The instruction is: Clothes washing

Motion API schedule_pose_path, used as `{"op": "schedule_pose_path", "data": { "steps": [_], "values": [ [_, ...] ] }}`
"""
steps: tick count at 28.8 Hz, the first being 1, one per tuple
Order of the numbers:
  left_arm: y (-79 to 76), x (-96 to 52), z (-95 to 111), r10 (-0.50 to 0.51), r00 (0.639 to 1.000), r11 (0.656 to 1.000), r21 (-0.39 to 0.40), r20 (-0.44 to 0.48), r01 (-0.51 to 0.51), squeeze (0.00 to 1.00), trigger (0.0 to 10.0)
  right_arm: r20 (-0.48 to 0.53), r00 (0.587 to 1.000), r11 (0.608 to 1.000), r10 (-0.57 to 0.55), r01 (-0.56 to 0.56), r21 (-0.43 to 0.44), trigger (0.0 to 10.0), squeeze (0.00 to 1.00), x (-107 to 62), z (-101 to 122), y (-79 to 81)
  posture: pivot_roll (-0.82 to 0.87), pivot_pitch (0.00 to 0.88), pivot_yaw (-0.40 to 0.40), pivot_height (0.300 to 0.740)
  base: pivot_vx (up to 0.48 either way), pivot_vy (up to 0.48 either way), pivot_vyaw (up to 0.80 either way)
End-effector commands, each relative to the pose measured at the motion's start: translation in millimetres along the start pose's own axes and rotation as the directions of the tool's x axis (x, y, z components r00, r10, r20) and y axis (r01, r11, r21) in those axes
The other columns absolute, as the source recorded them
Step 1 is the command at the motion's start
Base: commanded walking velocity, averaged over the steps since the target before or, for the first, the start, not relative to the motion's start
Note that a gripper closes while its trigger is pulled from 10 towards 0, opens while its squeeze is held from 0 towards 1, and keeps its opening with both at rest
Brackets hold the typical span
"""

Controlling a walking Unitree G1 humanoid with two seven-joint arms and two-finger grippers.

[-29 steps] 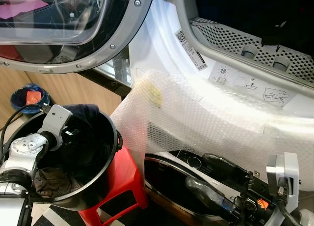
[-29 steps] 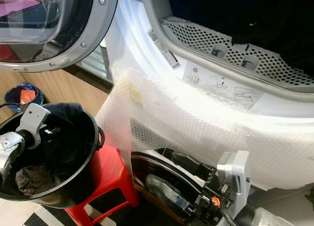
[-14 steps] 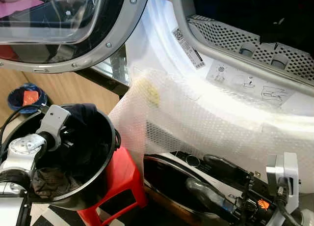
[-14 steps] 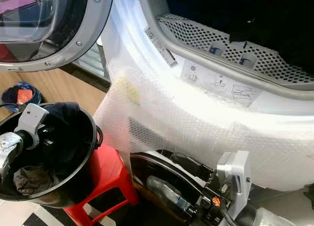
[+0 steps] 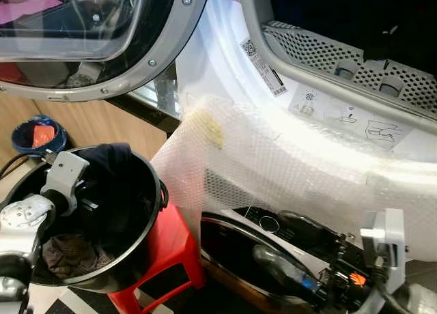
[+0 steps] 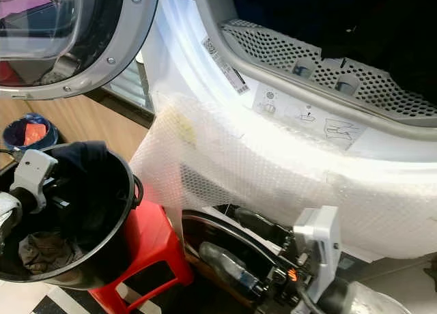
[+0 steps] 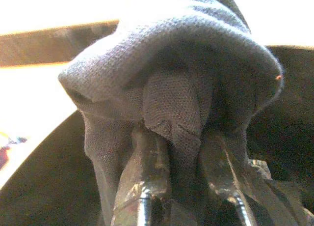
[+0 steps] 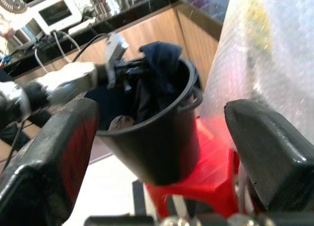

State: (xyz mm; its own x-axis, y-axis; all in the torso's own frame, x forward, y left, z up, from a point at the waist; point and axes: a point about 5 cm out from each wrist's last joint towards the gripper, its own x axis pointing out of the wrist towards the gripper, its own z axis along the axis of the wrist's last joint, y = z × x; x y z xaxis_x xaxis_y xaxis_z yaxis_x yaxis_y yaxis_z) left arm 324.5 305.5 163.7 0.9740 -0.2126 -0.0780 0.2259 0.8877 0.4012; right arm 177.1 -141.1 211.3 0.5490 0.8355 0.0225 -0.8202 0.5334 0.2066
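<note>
The left hand [image 7: 186, 186] pinches a dark garment [image 7: 171, 83] inside the black bucket [image 5: 147, 211], which stands on a red stool [image 5: 171, 252] beside the washer [image 5: 225, 61]; a brown cloth [image 5: 72, 252] lies at the bucket's bottom. The right hand [image 8: 157, 152] hangs low before the bubble wrap [image 5: 287, 170] on the washer's front, its fingers [image 8: 49, 157] spread wide. The washer's door [image 5: 95, 41] stands open above the bucket.

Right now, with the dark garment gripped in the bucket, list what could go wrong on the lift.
1. The dark garment hangs against the black bucket rim; it may snag and tip the bucket on its red stool.
2. The left tool pinches only a fold, so the cloth may slip free.
3. The bubble wrap on the washer front could catch the trailing cloth.
</note>
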Motion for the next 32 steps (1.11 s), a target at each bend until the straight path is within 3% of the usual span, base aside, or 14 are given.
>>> {"op": "schedule_pose_path", "data": {
  "steps": [1, 3, 4, 5, 6, 10, 12, 13, 18, 23, 28, 32],
  "values": [
    [4.8, -4.9, 10, 0.033, 0.998, 0.999, -0.007, 0.049, -0.033, 0.0, 10.0, -0.003, 1.0, 1.0, 0.013, -0.013, -0.006, 10.0, 0.0, 2.7, -2, -1.0, -0.02, 0.211, -0.081, 0.74, 0.0, 0.0, 0.0],
    [1.4, -10.0, 14, 0.035, 0.997, 0.999, -0.008, 0.072, -0.035, 0.0, 10.0, 0.0, 1.0, 1.0, 0.023, -0.022, -0.011, 10.0, 0.0, 4.9, -1, -2.5, -0.01, 0.201, -0.083, 0.74, 0.0, 0.0, 0.0],
    [-0.4, -13.3, 16, 0.041, 0.996, 0.999, -0.011, 0.081, -0.04, 0.0, 8.4, 0.002, 1.0, 1.0, 0.026, -0.026, -0.015, 10.0, 0.0, 5.8, -1, -3.7, 0.0, 0.195, -0.084, 0.74, 0.0, 0.0, 0.0],
    [-1.5, -15.2, 17, 0.045, 0.995, 0.999, -0.013, 0.085, -0.044, 0.0, 8.4, 0.003, 1.0, 0.999, 0.027, -0.027, -0.018, 10.0, 0.0, 6.8, -2, -4.8, 0.0, 0.191, -0.084, 0.74, 0.0, 0.0, 0.0],
    [-6.8, -20.1, 20, 0.036, 0.994, 0.999, -0.032, 0.104, -0.033, 0.0, 0.0, 0.006, 0.999, 0.999, 0.034, -0.034, -0.026, 10.0, 0.0, 8.9, -2, -7.5, 0.01, 0.174, -0.086, 0.74, 0.0, 0.0, 0.0],
    [-15.5, -25.7, 25, 0.034, 0.993, 0.999, -0.025, 0.112, -0.031, 0.0, 0.0, 0.007, 0.999, 0.998, 0.047, -0.046, -0.038, 10.0, 0.0, 12.5, -3, -11.4, 0.02, 0.153, -0.088, 0.74, 0.0, 0.0, 0.0],
    [-29.3, -31.5, 30, 0.014, 0.993, 1.0, -0.008, 0.117, -0.013, 0.0, 4.1, 0.011, 0.998, 0.997, 0.058, -0.058, -0.052, 10.0, 0.0, 16.2, -3, -15.7, 0.04, 0.128, -0.087, 0.74, 0.0, 0.0, 0.0],
    [-35.4, -33.5, 33, 0.0, 0.992, 1.0, -0.001, 0.122, 0.0, 0.0, 10.0, 0.012, 0.998, 0.996, 0.062, -0.061, -0.057, 10.0, 0.0, 17.0, -3, -16.9, 0.04, 0.128, -0.087, 0.74, 0.0, 0.0, 0.0],
    [-58.3, -45.1, 51, -0.053, 0.983, 0.997, 0.062, 0.176, 0.043, 0.0, 10.0, 0.014, 0.998, 0.995, 0.066, -0.065, -0.078, 10.0, 0.0, 21.0, -5, -26.9, 0.07, 0.088, -0.08, 0.74, 0.0, 0.0, 0.0],
    [-78.1, -62.8, 81, -0.18, 0.949, 0.983, 0.086, 0.258, 0.163, 0.0, 10.0, 0.012, 0.998, 0.994, 0.061, -0.06, -0.092, 10.0, 0.0, 23.2, -9, -39.7, 0.11, 0.046, -0.072, 0.74, 0.0, 0.0, 0.0],
    [-91.8, -87.7, 109, -0.386, 0.881, 0.922, 0.16, 0.273, 0.354, 0.0, 10.0, 0.018, 0.998, 0.993, 0.062, -0.059, -0.106, 10.0, 0.0, 29.3, -14, -52.7, 0.16, 0.01, -0.069, 0.74, 0.0, 0.0, 0.0],
    [-93.6, -94.2, 121, -0.419, 0.863, 0.906, 0.197, 0.283, 0.375, 0.0, 10.0, 0.025, 0.998, 0.992, 0.065, -0.062, -0.111, 10.0, 0.0, 33.5, -17, -57.5, 0.18, 0.003, -0.067, 0.74, 0.0, 0.0, 0.0]
  ]
}}
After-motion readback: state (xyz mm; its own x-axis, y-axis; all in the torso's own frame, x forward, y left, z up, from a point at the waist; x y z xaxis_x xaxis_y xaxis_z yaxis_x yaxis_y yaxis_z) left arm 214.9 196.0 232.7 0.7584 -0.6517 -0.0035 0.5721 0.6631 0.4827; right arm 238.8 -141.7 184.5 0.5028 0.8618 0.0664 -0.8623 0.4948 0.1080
